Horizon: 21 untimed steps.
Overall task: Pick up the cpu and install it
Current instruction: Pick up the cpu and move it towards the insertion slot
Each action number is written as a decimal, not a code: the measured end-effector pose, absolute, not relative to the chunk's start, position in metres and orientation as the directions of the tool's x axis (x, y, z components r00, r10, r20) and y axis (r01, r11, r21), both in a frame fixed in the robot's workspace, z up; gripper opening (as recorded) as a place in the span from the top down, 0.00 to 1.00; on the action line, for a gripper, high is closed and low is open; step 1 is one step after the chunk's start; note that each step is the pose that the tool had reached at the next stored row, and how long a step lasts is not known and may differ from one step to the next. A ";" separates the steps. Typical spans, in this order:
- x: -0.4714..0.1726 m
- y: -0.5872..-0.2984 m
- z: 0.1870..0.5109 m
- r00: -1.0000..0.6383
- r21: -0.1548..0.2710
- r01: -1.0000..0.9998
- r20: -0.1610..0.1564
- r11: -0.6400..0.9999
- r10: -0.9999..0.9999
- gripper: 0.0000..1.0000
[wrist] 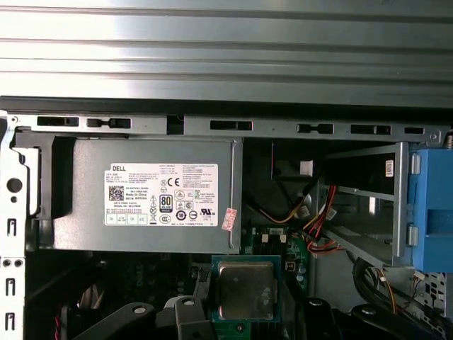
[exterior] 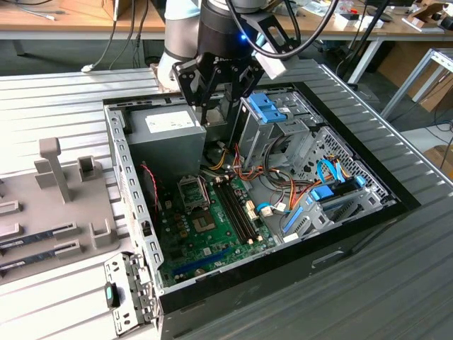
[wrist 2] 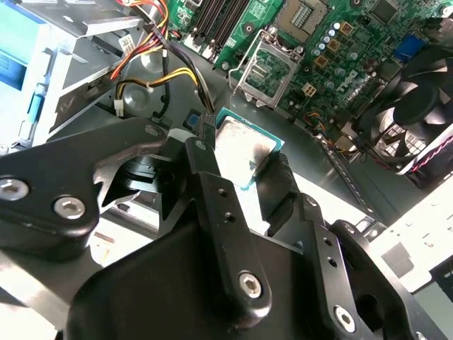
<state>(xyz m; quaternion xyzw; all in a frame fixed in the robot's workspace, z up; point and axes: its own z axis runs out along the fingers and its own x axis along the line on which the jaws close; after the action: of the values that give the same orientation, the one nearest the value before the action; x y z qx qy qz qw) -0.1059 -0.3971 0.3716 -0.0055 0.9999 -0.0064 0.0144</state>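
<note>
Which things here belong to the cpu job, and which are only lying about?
For the job: the cpu, held in the jaws of the gripper; the socket.
Only lying about: the power supply; the blue drive cage; the fan.

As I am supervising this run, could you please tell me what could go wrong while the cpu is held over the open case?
1. The cpu sits pinched by its edges between the jaws; it might slip or tilt and drop onto the motherboard.
2. The coloured cables lie close beside the jaws and could snag.
3. A tilted cpu might land crooked in the metal-framed socket and harm it.
</note>
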 end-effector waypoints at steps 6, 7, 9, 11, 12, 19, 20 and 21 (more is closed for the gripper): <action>-0.105 -0.398 0.371 -1.000 -0.013 -0.011 -0.029 1.000 -0.011 0.53; -0.105 -0.398 0.371 -1.000 -0.013 -0.011 -0.029 1.000 -0.011 0.53; -0.104 -0.398 0.371 -1.000 -0.013 -0.011 -0.029 1.000 -0.011 0.53; -0.104 -0.398 0.371 -1.000 -0.013 -0.011 -0.029 1.000 -0.011 0.53; -0.104 -0.398 0.371 -1.000 -0.013 -0.011 -0.029 1.000 -0.011 0.53; -0.103 -0.399 0.370 -1.000 -0.013 -0.011 -0.029 1.000 -0.011 0.53; -0.103 -0.399 0.370 -1.000 -0.013 -0.011 -0.029 1.000 -0.011 0.53; -0.103 -0.399 0.370 -1.000 -0.013 -0.011 -0.029 1.000 -0.011 0.53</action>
<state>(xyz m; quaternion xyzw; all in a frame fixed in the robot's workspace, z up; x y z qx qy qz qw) -0.1026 -0.3989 0.3702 -0.0055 0.9999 -0.0065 0.0143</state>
